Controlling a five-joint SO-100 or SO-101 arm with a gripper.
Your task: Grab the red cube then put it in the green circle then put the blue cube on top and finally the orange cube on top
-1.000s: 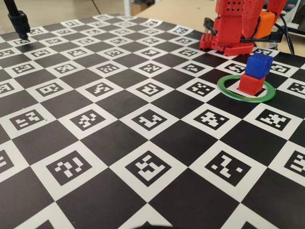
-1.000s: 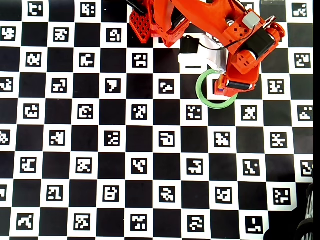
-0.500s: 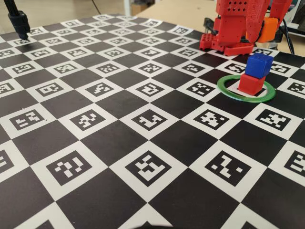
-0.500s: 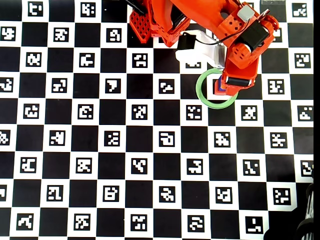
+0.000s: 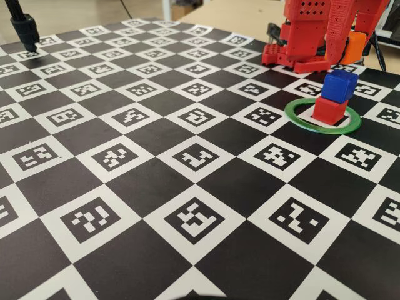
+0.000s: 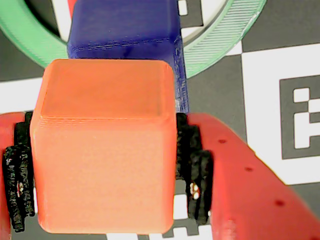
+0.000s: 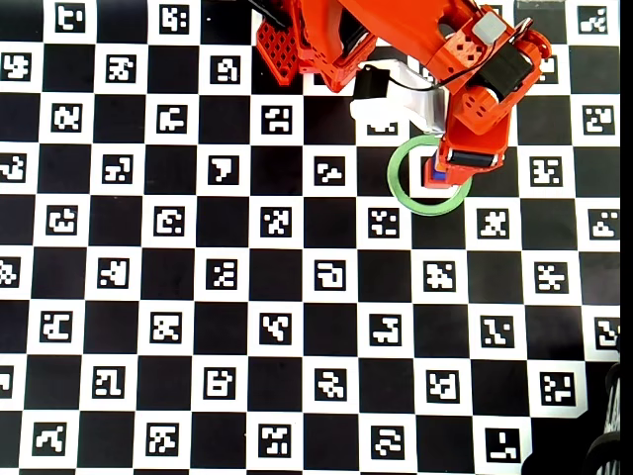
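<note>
Now the gripper [image 6: 102, 200] is clamped on the orange cube [image 6: 102, 150], above and just behind the blue cube [image 5: 339, 85], which sits atop the red cube [image 5: 329, 109] inside the green circle [image 5: 294, 115]. Best centre it squarely over blue, lower gently, release only once seated. Counter [image 5: 156, 144] near the circle: black-and-white marker checkerboard, flat.

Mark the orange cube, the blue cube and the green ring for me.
orange cube [image 6: 102, 155]: wrist view, front face, held in the tool.
blue cube [image 5: 339, 85]: fixed view, front face.
green ring [image 5: 299, 119]: fixed view, near-left rim.
</note>
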